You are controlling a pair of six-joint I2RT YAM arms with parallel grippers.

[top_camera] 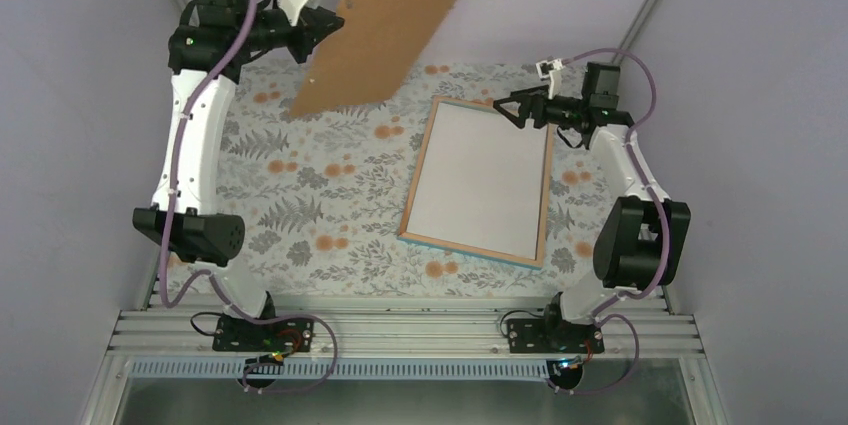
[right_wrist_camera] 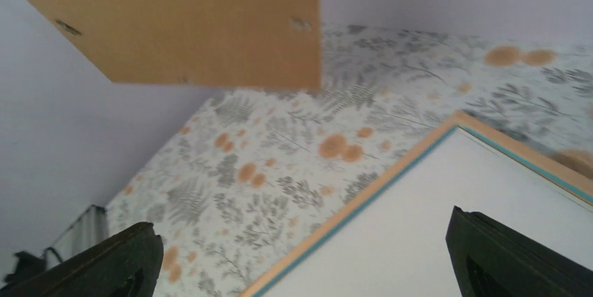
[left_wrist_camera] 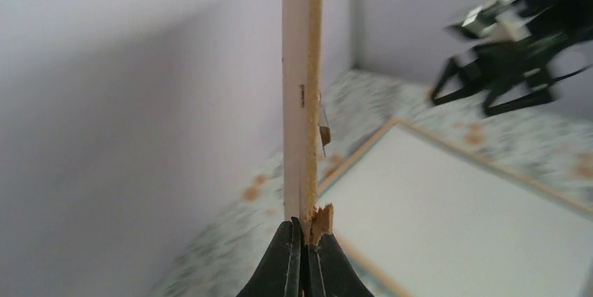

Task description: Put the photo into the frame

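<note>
The left gripper (left_wrist_camera: 306, 230) is clamped on the left side edge of the brown backing board (left_wrist_camera: 302, 66), holding it aloft and tilted at the table's 11 o'clock, clear of the floral cloth (top_camera: 320, 175). The frame (top_camera: 418, 170) lies back-up on the cloth at about 3 o'clock, its wood rim showing with a turquoise line beneath. A white sheet (top_camera: 482, 180) fills its opening; whether that is a print's back or a mat cannot be told. The right gripper (top_camera: 503, 110) hangs over the frame's 12 o'clock edge — fingers spread, holding nothing.
</note>
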